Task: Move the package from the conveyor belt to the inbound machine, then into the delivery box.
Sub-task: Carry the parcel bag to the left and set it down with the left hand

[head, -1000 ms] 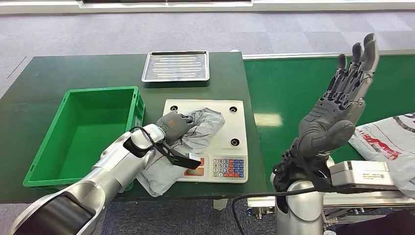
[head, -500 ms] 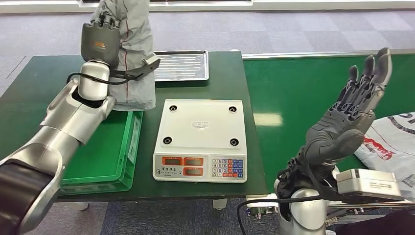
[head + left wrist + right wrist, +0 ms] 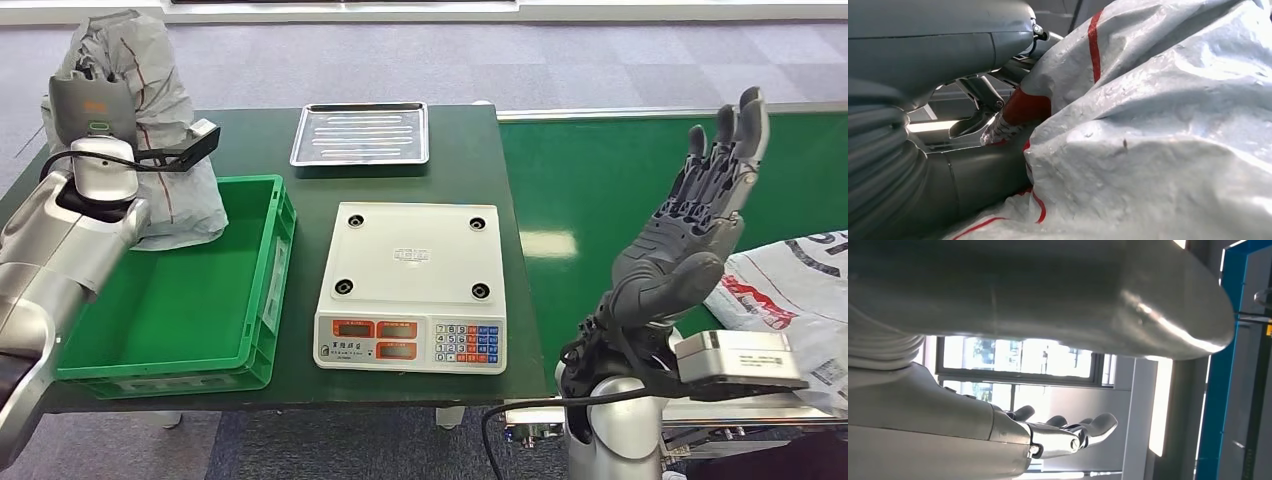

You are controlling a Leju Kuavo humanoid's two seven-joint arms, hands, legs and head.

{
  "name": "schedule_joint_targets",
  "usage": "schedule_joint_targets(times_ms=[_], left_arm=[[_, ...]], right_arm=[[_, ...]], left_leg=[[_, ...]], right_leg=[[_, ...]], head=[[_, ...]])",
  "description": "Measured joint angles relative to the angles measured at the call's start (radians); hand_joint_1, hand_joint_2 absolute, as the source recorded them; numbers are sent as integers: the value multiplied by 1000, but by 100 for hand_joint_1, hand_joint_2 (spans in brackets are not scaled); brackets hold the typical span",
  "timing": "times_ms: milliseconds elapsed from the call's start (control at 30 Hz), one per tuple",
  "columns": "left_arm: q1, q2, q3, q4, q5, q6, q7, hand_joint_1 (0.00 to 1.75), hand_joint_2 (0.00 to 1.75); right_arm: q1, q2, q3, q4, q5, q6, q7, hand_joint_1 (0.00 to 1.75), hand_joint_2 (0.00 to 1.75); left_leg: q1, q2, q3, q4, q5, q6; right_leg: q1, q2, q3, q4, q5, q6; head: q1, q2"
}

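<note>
The package (image 3: 165, 150), a crumpled grey plastic mailer with red stripes, hangs in the air over the far left corner of the green delivery box (image 3: 262, 300), its lower end drooping in front of the box's far rim, over the opening. The left robot hand (image 3: 90, 105) grips it from the near side, raised upright with its back toward the head camera; in the left wrist view the package (image 3: 1158, 140) bulges close against the thumb and palm (image 3: 948, 60), fingers partly hidden behind the plastic.

The delivery box sits on the left part of the dark green counter (image 3: 470, 380). Just beside it, to the right, stands the white weighing scale (image 3: 412, 285), the inbound machine, its platform bare. Beyond the scale lies a metal tray (image 3: 360, 133).

The right robot hand (image 3: 690, 235) is held up over the green conveyor belt (image 3: 600, 190), palm turned inward, fingers straight and apart, holding nothing. Another grey and red package (image 3: 800, 290) lies on the belt at the right edge
</note>
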Motion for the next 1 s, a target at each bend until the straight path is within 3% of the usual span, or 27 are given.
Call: schedule_joint_targets(times_ms=[67,133,300,533,600,667,700,767,800,833,867,933,967,1000], left_arm=[[14,5,9,18,0,-19,1,0,87],[36,6,21,32,0,-29,6,0,0],[81,6,46,61,0,-51,45,0,0],[85,6,71,65,0,4,110,0,0],[83,4,84,60,3,42,105,0,0],[83,-2,113,46,19,154,76,0,0],[84,-11,139,30,42,235,43,0,44],[102,-45,225,-58,171,406,-104,0,131],[123,-77,291,-138,291,465,-230,0,175],[156,-115,362,-249,458,489,-395,0,175],[198,-159,432,-376,670,466,-577,0,175],[298,-242,527,-631,1157,318,-908,0,175],[355,-273,549,-739,1393,227,-1017,0,175],[412,-301,559,-829,1591,150,-1074,0,175]], right_arm=[[-2,0,0,3,0,1,-3,0,0],[-2,0,0,4,1,0,-5,0,0],[-2,0,0,9,3,1,-5,0,0],[-1,-1,0,13,8,-15,-5,0,0],[-1,-3,0,13,9,-21,-4,0,0],[1,-4,0,13,12,-34,0,0,0],[3,-5,0,13,13,-43,2,0,0],[11,-7,0,13,15,-62,7,0,87],[14,-9,0,13,14,-70,9,0,131],[16,-11,0,15,13,-75,11,0,175],[15,-14,0,20,11,-76,15,0,175],[12,-19,0,38,16,-72,27,0,175],[10,-22,0,50,24,-67,36,0,175],[10,-24,0,62,33,-62,45,0,175]], left_leg=[[0,0,0,0,0,0],[0,0,0,0,0,0],[0,0,0,0,0,0],[0,1,0,0,0,0],[0,1,0,0,0,0],[0,1,0,0,0,0],[0,1,0,1,0,0],[0,1,0,1,0,0],[-1,1,0,2,0,0],[-1,2,0,2,-1,1],[-1,4,0,2,-3,2],[-3,11,2,2,-7,5],[-4,16,5,1,-10,5],[-5,20,7,1,-12,6]], right_leg=[[0,0,0,0,0,0],[-1,1,0,0,0,0],[-1,1,-1,0,0,0],[0,1,-1,0,0,0],[0,1,-1,0,0,0],[0,1,-1,0,0,0],[0,1,-2,0,0,0],[-1,1,-2,0,0,0],[-1,2,-3,-1,0,0],[-2,3,-2,-1,0,0],[-3,4,-2,-1,0,0],[-6,10,-1,-1,0,2],[-7,15,0,-1,-1,2],[-8,18,1,-1,-2,3]], head=[[0,0],[0,0],[0,0],[0,0],[0,0],[0,0],[0,0],[0,0],[0,0],[0,0],[0,0],[0,0],[0,0],[0,0]])
